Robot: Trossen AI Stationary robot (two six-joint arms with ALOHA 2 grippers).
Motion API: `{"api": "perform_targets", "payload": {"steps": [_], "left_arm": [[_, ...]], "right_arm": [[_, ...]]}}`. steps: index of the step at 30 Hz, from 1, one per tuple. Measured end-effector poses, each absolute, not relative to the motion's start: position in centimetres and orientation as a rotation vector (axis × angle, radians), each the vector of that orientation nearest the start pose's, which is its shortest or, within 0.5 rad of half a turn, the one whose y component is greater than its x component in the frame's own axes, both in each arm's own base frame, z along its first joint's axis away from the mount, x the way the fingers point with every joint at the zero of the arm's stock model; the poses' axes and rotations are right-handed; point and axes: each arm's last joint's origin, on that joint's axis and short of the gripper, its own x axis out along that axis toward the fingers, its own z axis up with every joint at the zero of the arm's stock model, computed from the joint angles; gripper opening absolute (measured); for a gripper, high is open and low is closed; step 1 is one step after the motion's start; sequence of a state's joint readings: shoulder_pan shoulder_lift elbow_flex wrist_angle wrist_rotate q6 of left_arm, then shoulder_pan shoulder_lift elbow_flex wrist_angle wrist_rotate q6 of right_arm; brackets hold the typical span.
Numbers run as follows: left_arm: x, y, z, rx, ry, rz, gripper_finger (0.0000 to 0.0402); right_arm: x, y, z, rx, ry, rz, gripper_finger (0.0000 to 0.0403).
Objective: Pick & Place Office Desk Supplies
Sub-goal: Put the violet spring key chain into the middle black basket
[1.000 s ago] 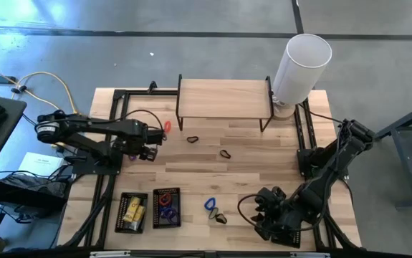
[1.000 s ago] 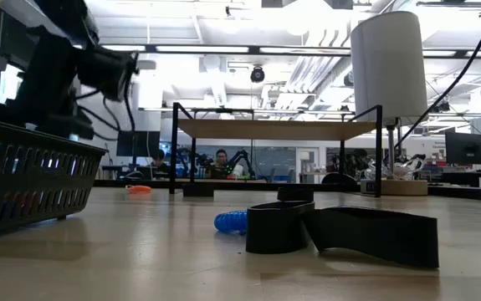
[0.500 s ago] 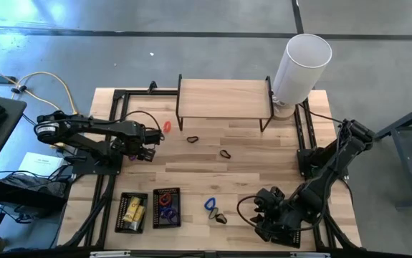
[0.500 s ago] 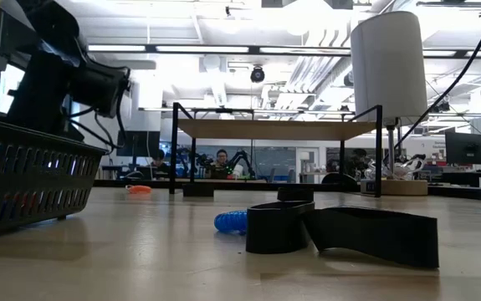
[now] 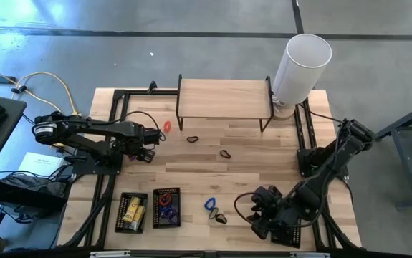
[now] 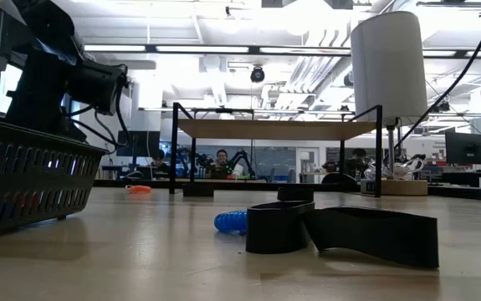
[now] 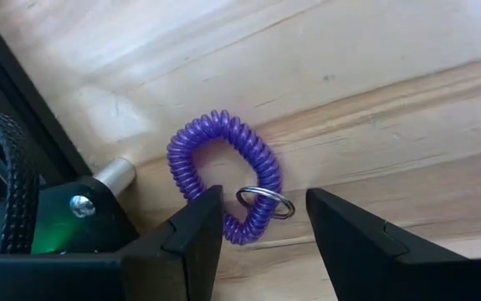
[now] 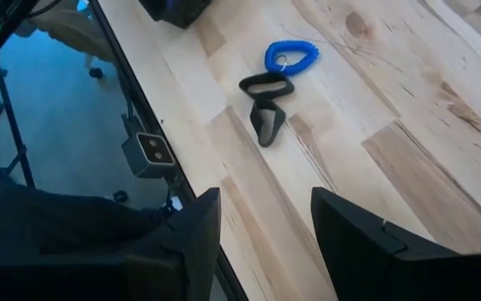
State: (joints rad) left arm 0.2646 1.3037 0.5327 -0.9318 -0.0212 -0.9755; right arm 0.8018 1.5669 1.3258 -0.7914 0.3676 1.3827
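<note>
A purple coil loop [image 7: 223, 180] with a metal ring [image 7: 265, 203] lies flat on the wood table near its left edge. My left gripper [image 7: 263, 209] points down over it, open, one finger on each side of the ring end; in the high view my left gripper [image 5: 142, 149] hides the coil. An orange loop [image 5: 166, 127], four black loops [image 5: 192, 139] [image 5: 225, 153] and a blue coil [image 8: 291, 57] lie loose on the table. My right gripper [image 8: 265, 209] hovers open near the front right, well above the table. My left gripper has its fingers on either side of the purple coil's ring end [image 7: 253, 224], coming from above. One fingertip [image 7: 200, 219] overlaps the coil in the picture; I cannot tell whether it touches.
Two black mesh trays [image 5: 120, 213] [image 5: 180, 208] at the front left hold yellow packets and red and purple loops. A wooden shelf [image 5: 223, 99] stands at the back, with a tall white cylinder [image 5: 302, 64] at the back right. Black frame rails run along both sides.
My left gripper has sunk toward the table over the purple coil and has rolled a little, then held still. Its fingers have kept the same gap. The loose items have stayed where they were.
</note>
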Motion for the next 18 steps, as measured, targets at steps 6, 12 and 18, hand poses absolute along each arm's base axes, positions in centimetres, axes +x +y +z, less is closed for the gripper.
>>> {"api": "perform_targets", "payload": {"steps": [6,12,18], "left_arm": [[15.1,4.2,13.2,-0.863,1.508,0.977,0.0167],[15.4,4.2,12.2,-0.849,1.586,0.973,0.0103],[15.7,4.2,11.4,-0.854,1.653,0.962,0.0031]], "right_arm": [[23.0,22.3,28.6,0.711,0.921,-0.243,0.0175],[23.1,22.3,28.6,0.712,0.92,-0.245,0.0175],[23.4,22.0,28.7,0.721,0.915,-0.253,0.0175]]}}
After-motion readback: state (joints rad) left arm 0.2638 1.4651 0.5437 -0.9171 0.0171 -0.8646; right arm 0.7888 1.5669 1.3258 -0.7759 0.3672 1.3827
